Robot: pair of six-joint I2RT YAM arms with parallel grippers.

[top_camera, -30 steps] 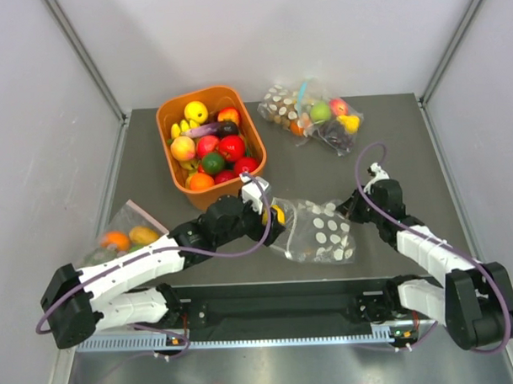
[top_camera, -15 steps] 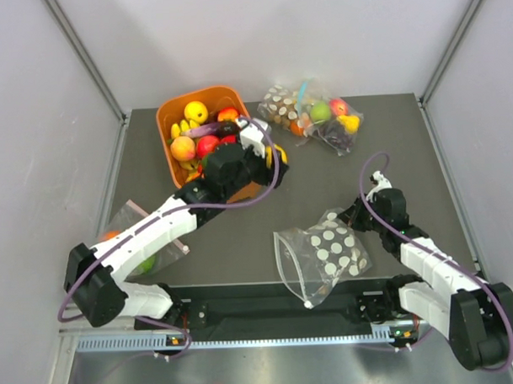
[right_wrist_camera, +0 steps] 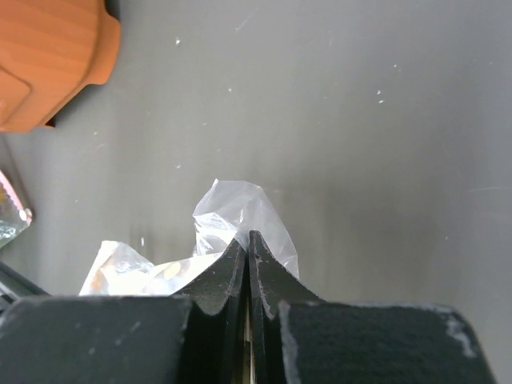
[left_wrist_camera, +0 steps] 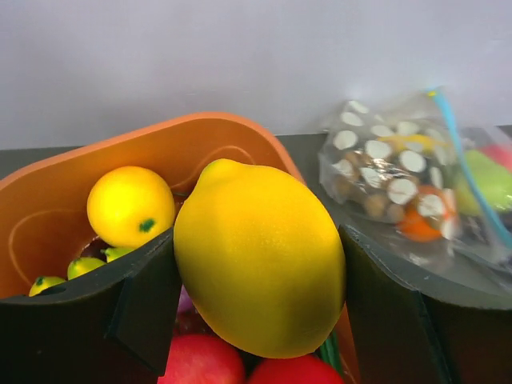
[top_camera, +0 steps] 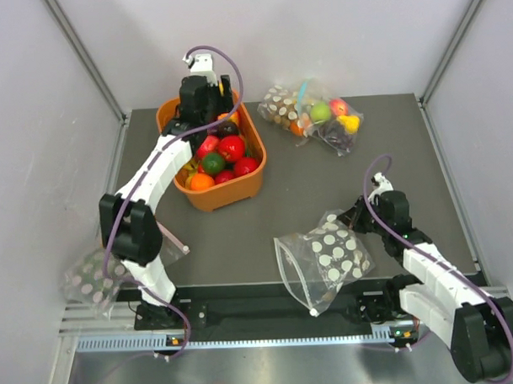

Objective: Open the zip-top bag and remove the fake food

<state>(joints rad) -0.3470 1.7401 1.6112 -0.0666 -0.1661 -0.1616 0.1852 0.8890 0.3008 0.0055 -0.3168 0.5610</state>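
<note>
the left gripper (left_wrist_camera: 256, 320) is clamped on a yellow lemon (left_wrist_camera: 258, 240), one piece of the fake food, with a black finger pressed on each side of it. it hangs above the far end of the orange bin (top_camera: 227, 193), just over the fruits already lying there, so this looks like the hold before a drop into the bin. the left arm is stretched long for it, running up the bin's left side with the wrist bent in over the far rim.

the zip-top bag (top_camera: 322, 257) lies on the table to the near right of the bin, well apart from it, slumped with its mouth turned to the left. it looks empty, though the white dots make that hard to be sure of. the right gripper (right_wrist_camera: 248, 246) has its fingers pressed together on a corner of the bag's clear plastic, on the side farthest from the bin, likely to pin the floppy pouch in place. the right arm sits low and folded, forearm angled toward the bin.

another dotted bag (top_camera: 317, 114) with fruit rests to the bin's far right.
</note>
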